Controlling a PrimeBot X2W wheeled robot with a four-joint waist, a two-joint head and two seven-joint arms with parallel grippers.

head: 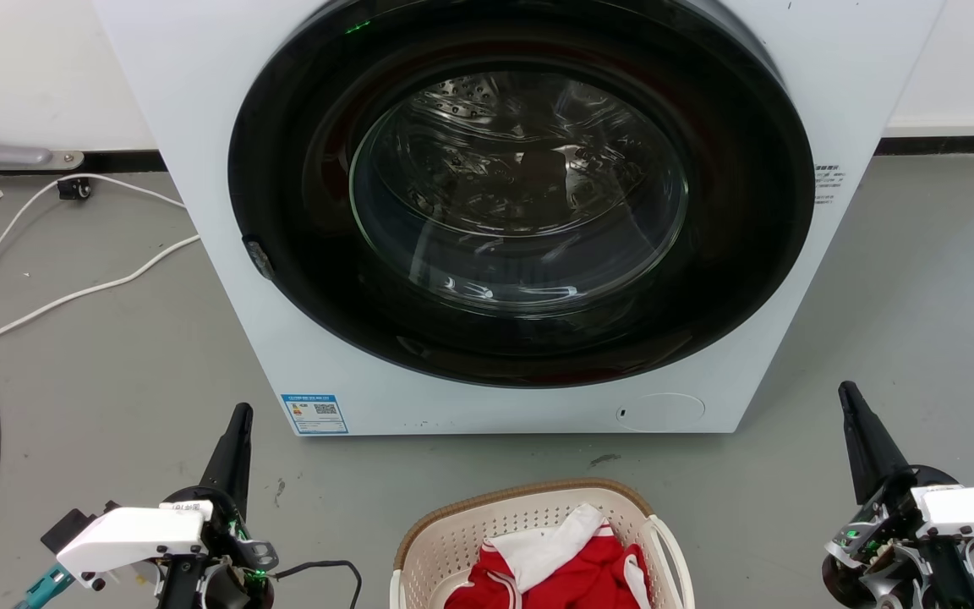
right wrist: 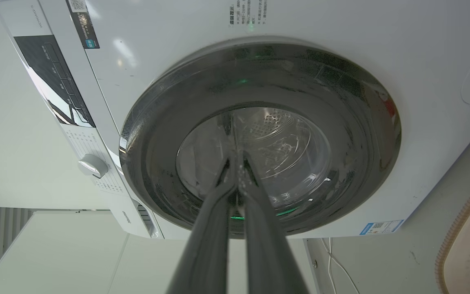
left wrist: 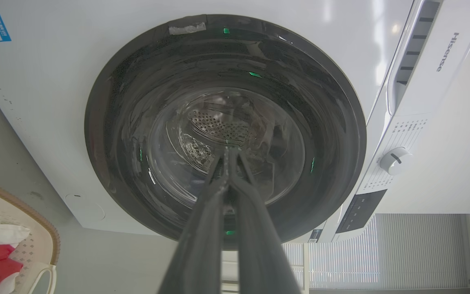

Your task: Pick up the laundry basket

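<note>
Laundry basket (head: 529, 492) sits on floor (head: 115, 364) midway btwn left gripper (head: 241, 420) & right gripper (head: 850, 397); both closed & empty, neither nearer.

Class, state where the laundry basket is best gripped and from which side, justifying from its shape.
Probably grip the white side handles of the laundry basket, one gripper coming in from each side. They loop outward, and the basket lies between the left gripper and right gripper.

Two claws are showing: the left claw (head: 240, 416) and the right claw (head: 847, 396). One washing machine (head: 191, 101) is standing ahead of them and one laundry basket (head: 462, 537) is sitting between them.
</note>
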